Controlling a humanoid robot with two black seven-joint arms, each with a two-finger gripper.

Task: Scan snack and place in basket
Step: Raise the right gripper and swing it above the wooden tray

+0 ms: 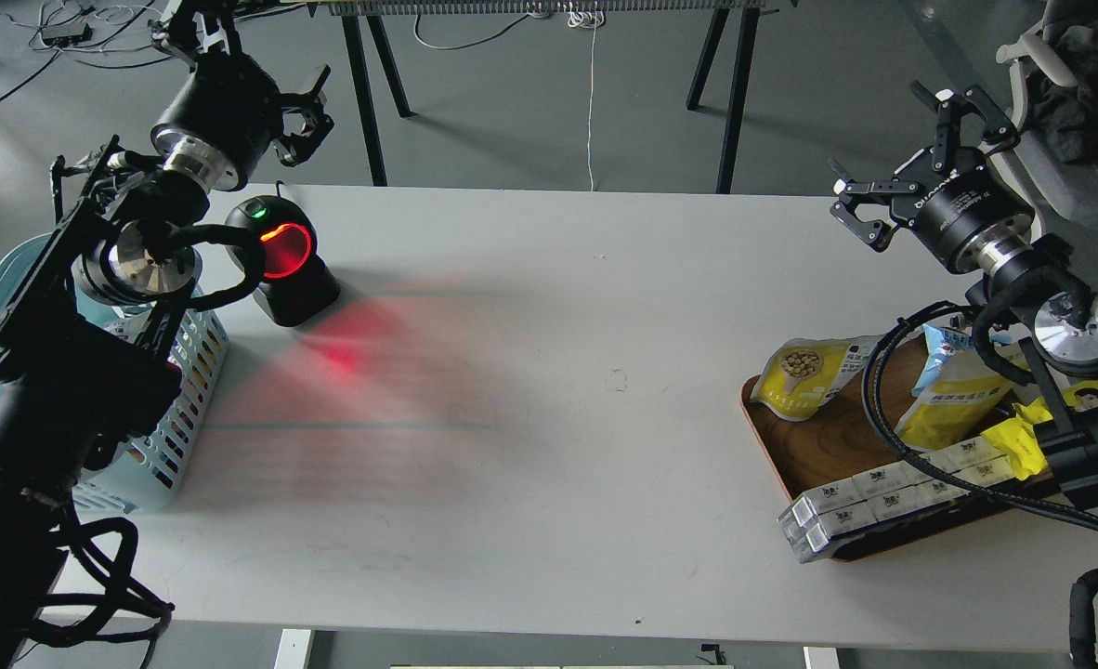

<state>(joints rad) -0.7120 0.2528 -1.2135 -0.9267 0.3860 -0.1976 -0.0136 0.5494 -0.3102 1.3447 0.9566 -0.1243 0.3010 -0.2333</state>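
Note:
The snack (pixel 802 376), a small yellow pouch with a round picture of beige nuts, lies flat at the left end of a brown wooden tray (pixel 823 446) on the table's right side. The light blue basket (pixel 176 400) stands at the table's left edge, mostly hidden behind my left arm. Above and behind the tray, my right gripper (pixel 876 128) hangs in the air, open and holding nothing. My left gripper (pixel 319 111) is raised past the table's far left corner, above the scanner; its fingers look apart, with nothing between them.
A black barcode scanner (pixel 281 260) with a glowing red window stands at the back left and throws red light across the white table (pixel 549 390). The tray also holds a larger yellow-and-blue bag (pixel 948 390), a crinkly yellow wrapper (pixel 1023 432) and white boxes (pixel 869 506).

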